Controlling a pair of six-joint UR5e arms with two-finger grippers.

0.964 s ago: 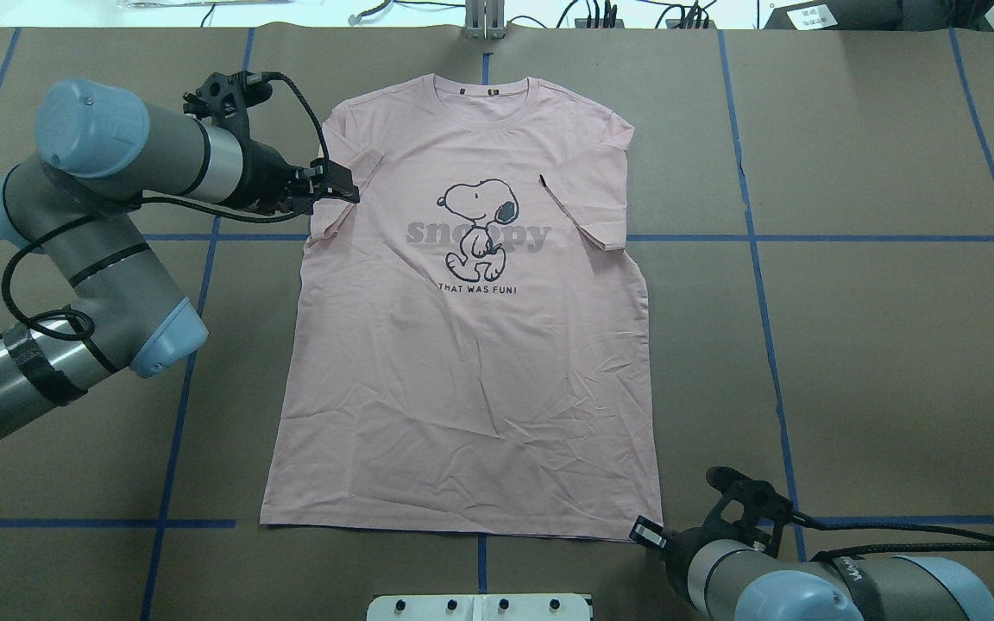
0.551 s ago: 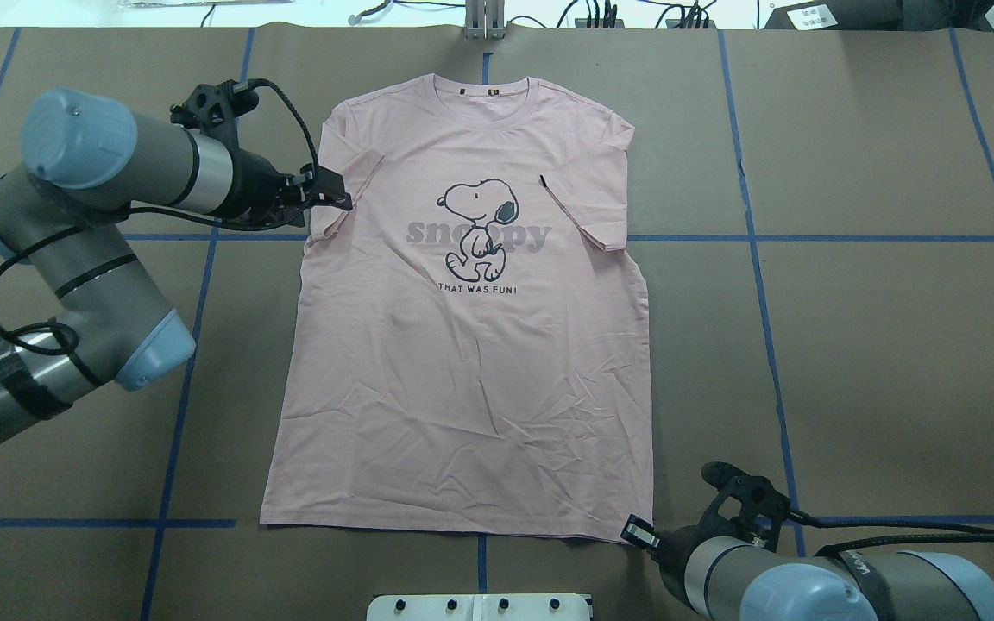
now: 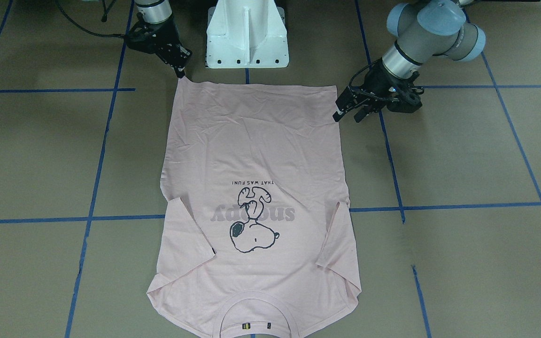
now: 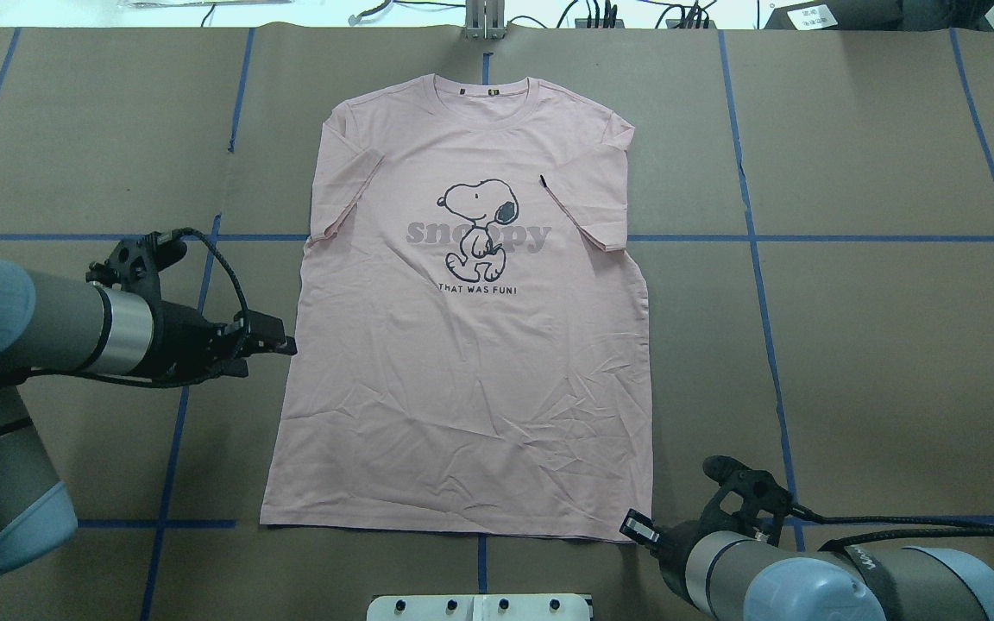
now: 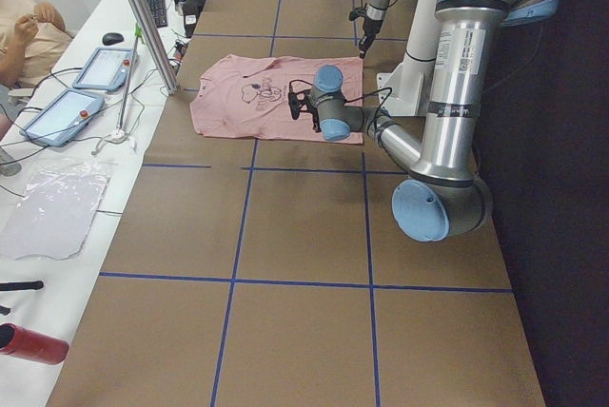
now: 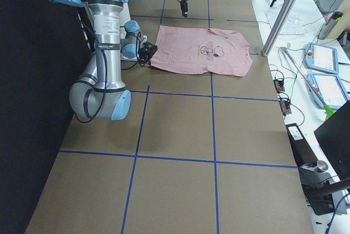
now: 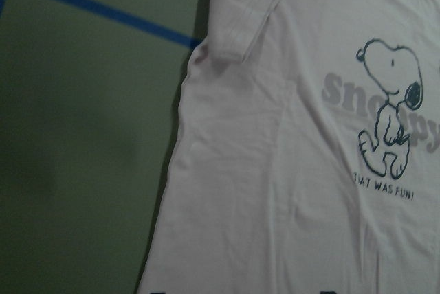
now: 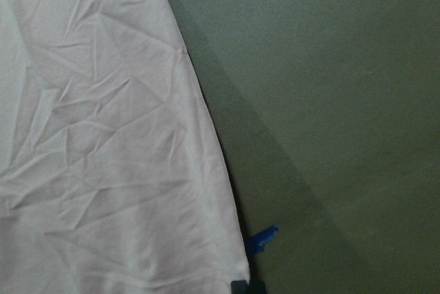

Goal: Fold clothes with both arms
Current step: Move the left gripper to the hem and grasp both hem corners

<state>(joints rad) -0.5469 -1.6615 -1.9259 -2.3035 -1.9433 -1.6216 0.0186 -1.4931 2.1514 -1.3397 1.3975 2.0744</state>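
Observation:
The pale pink T-shirt point(image 4: 462, 371) lies flat on the brown table, Snoopy print up and collar at the far side. Both sleeves are folded in over the chest. It also shows in the front view point(image 3: 251, 150). My left gripper point(image 4: 283, 345) is open and empty, just off the shirt's left side edge at mid-height; in the front view point(image 3: 347, 115) its two fingers stand apart. My right gripper point(image 4: 638, 528) sits at the near right hem corner and looks shut on it. In the front view point(image 3: 180, 70) that corner is drawn to a small point at the fingertips.
The white pedestal base point(image 3: 247, 33) stands at the near table edge behind the hem. Blue tape lines point(image 4: 756, 259) cross the table. A metal post point(image 4: 484, 21) stands at the far edge beyond the collar. Tablets point(image 5: 105, 69) and cables lie on the operators' side.
My left gripper has left the folded left sleeve and moved back toward the robot along the shirt's left edge. The right gripper has stayed at the hem corner.

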